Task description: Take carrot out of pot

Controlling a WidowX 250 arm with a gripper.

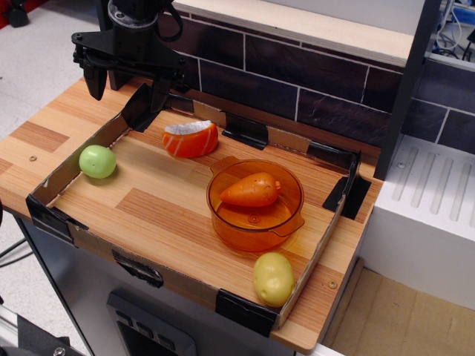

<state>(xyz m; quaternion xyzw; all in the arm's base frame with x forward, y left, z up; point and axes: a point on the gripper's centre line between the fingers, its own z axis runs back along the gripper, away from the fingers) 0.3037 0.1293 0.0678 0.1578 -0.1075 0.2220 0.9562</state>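
A carrot [251, 190] lies on its side inside an orange see-through pot [286, 222], right of the frame's centre, its pointed end toward the left and its blunt end toward the right. The pot stands on a wooden table [148, 204] ringed by a low cardboard wall [74, 165]. At the upper left of the frame the black gripper [126, 87] hangs over the far left corner of the walled area, its two fingers spread apart and holding nothing, well apart from the pot. Just left of and above the pot, near the back wall, sits an orange-and-white slice [191, 139]. A green ball [98, 161] rests against the cardboard at the left. A yellow potato [273, 279] lies below the pot at the front edge, near but not touching it. Dark tiles [297, 74] fill the top of the frame behind the table.
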